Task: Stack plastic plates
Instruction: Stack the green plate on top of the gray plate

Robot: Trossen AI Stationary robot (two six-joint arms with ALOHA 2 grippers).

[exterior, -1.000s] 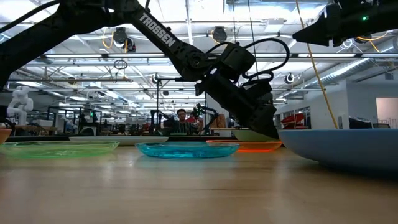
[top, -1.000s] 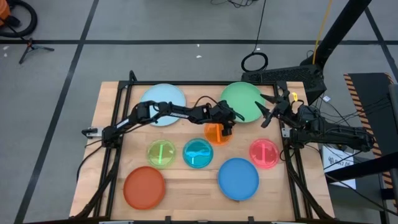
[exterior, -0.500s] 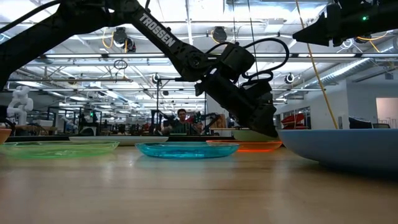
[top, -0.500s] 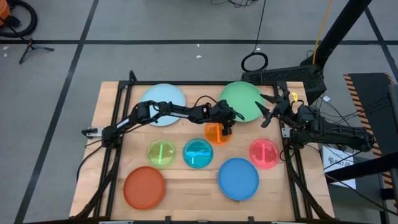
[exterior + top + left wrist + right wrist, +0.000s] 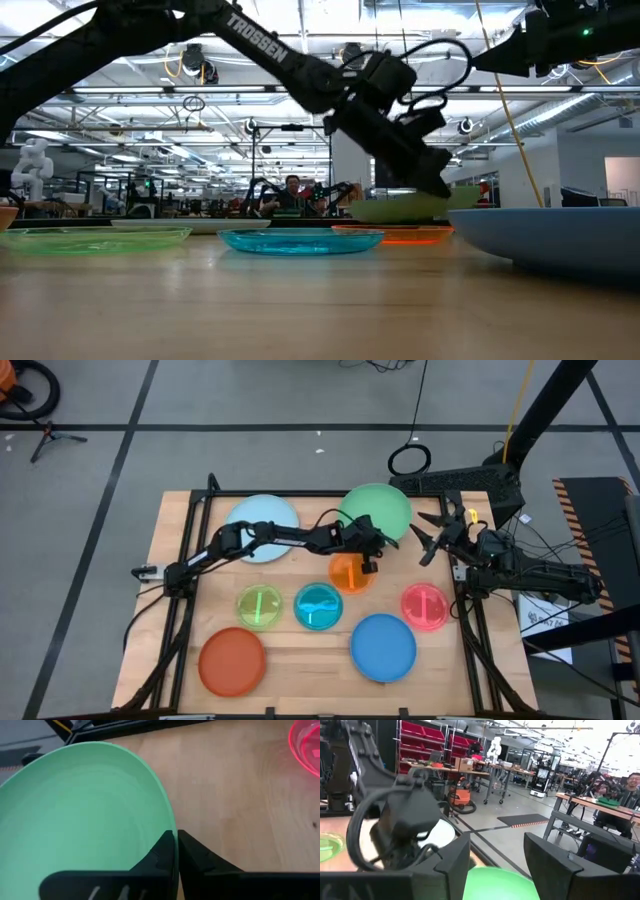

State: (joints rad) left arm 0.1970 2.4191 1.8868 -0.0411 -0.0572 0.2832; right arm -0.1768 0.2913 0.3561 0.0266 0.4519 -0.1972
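From above, the left gripper (image 5: 367, 550) sits near the tabletop's (image 5: 180, 600) centre, fingers clamped on the green plate's (image 5: 380, 510) rim at its 7 o'clock edge. The light blue plate (image 5: 262, 526) lies at 11 o'clock on the tabletop, the orange plate (image 5: 347, 573) just under the gripper. The right gripper (image 5: 428, 540) hangs at 3 o'clock of the green plate, fingers spread.

Down low, the green plate (image 5: 405, 208) floats clear of the wood, above the orange one (image 5: 395, 235); "TROSSEN" reads along the left arm (image 5: 250, 40).

Left wrist: the fingers (image 5: 162, 855) pinch the green plate's (image 5: 75, 820) rim, one inside, one outside — the grip only this view shows.

Right wrist: its own fingers (image 5: 452, 865) stand parted, green plate (image 5: 500, 882) between them farther off.
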